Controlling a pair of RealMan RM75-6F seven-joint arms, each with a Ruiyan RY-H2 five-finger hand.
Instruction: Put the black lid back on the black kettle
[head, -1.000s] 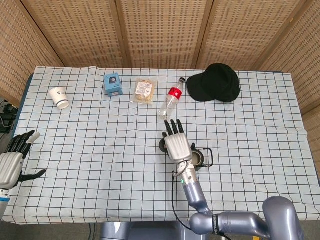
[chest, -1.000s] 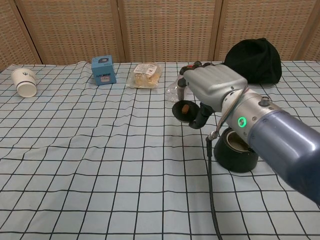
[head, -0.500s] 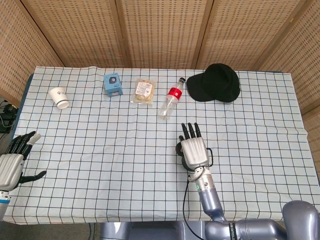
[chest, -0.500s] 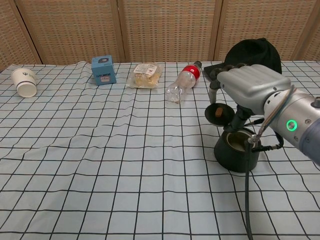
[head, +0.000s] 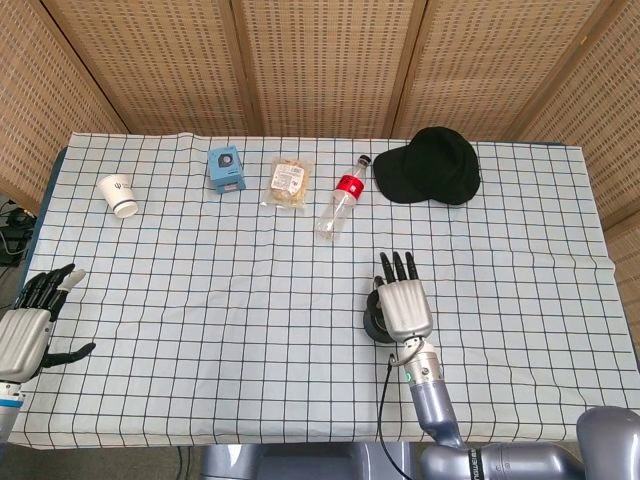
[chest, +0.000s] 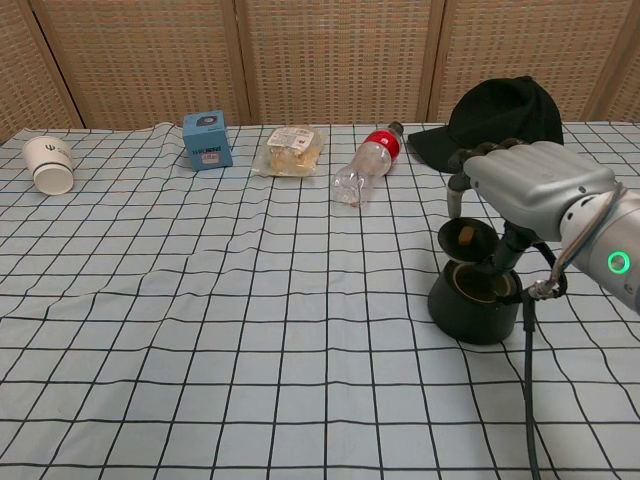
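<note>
The black kettle (chest: 473, 305) stands on the checked cloth at the right of the chest view, its round mouth uncovered. My right hand (chest: 535, 186) hovers over it and holds the black lid (chest: 467, 240), tilted, just above the mouth's left rim. From the head view my right hand (head: 405, 306) covers most of the kettle (head: 372, 322), and the lid is hidden under it. My left hand (head: 25, 327) hangs off the table's left edge, fingers apart, holding nothing.
Along the far side lie a paper cup (head: 119, 195), a blue box (head: 226, 169), a snack packet (head: 288, 183), a plastic bottle (head: 341, 199) on its side and a black cap (head: 432, 166). A cable (chest: 526, 385) hangs from my right wrist in front of the kettle.
My right hand has carried the lid rightward from left of the kettle to just over its mouth. The left hand has barely moved.
</note>
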